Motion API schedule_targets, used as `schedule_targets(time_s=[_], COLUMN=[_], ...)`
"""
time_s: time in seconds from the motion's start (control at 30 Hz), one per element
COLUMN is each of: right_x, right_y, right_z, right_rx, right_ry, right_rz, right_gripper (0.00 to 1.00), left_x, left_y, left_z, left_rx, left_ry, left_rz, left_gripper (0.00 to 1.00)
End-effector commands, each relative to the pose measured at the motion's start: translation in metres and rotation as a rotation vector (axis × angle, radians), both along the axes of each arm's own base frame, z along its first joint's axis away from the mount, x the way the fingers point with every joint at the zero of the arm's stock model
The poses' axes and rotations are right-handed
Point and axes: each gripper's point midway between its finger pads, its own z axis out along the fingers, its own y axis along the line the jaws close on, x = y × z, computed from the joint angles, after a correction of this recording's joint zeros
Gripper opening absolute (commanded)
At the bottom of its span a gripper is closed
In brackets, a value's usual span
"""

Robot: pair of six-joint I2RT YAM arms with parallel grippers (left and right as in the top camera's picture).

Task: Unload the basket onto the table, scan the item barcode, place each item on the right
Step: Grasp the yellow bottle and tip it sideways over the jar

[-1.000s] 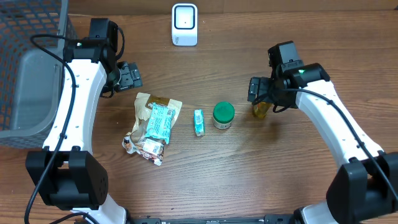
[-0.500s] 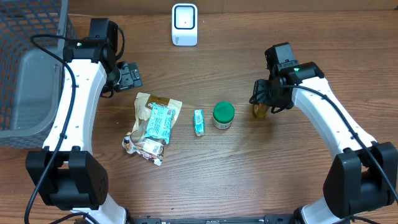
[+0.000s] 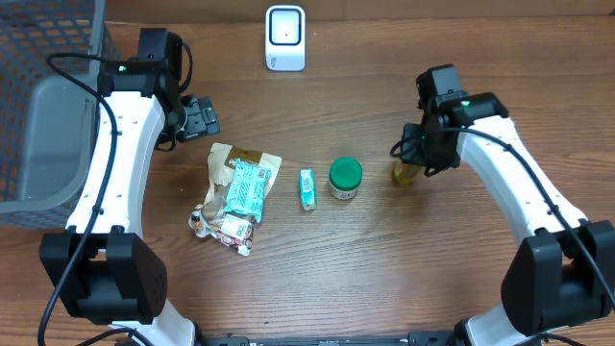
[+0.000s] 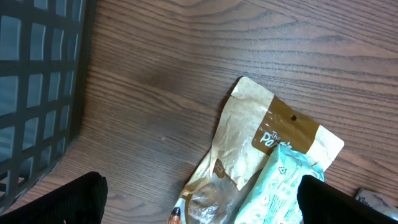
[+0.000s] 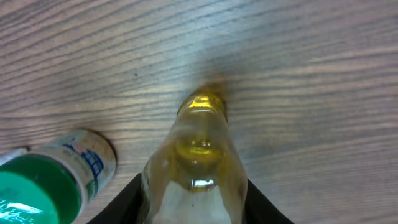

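My right gripper clamps the smooth, clear yellow bottle on the grained wooden table, near the round green-lidded jar. My left gripper gapes over a crinkly pouch.

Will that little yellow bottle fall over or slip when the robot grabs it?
The bottle looks smooth and glossy, so it may slip in a grip. It stands upright and narrow, so a sideways push would probably tip it. It looks filled with yellow liquid, so it is likely heavy for its size.
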Motion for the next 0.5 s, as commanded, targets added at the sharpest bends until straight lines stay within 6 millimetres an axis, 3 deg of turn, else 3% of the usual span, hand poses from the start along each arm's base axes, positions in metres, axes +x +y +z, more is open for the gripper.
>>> schedule_targets(time_s=[0.0, 0.13, 0.3, 0.47], right_x=[0.016, 0.011, -0.010, -0.034], right_y=[0.005, 0.015, 0.058, 0.087], right_z=[0.044, 0.084, 0.131, 0.157], right_rx=[0.087, 0.216, 0.484, 0.708], right_ry=[-0.094, -0.126, -0.186, -0.151], right_rz=[-0.008, 0.012, 0.250, 0.319], right_gripper=[0.22, 0.20, 0.20, 0.21], left_x=[0.004, 0.004, 0.004, 0.004], left_y=[0.000, 0.000, 0.000, 0.000], left_z=[0.005, 0.005, 0.005, 0.005], left_rx=[0.015, 0.015, 0.015, 0.015], left_ry=[-0.015, -0.015, -0.015, -0.016], left_rz=[-0.014, -0.014, -0.014, -0.014], left_gripper=[1.00, 1.00, 1.00, 1.00])
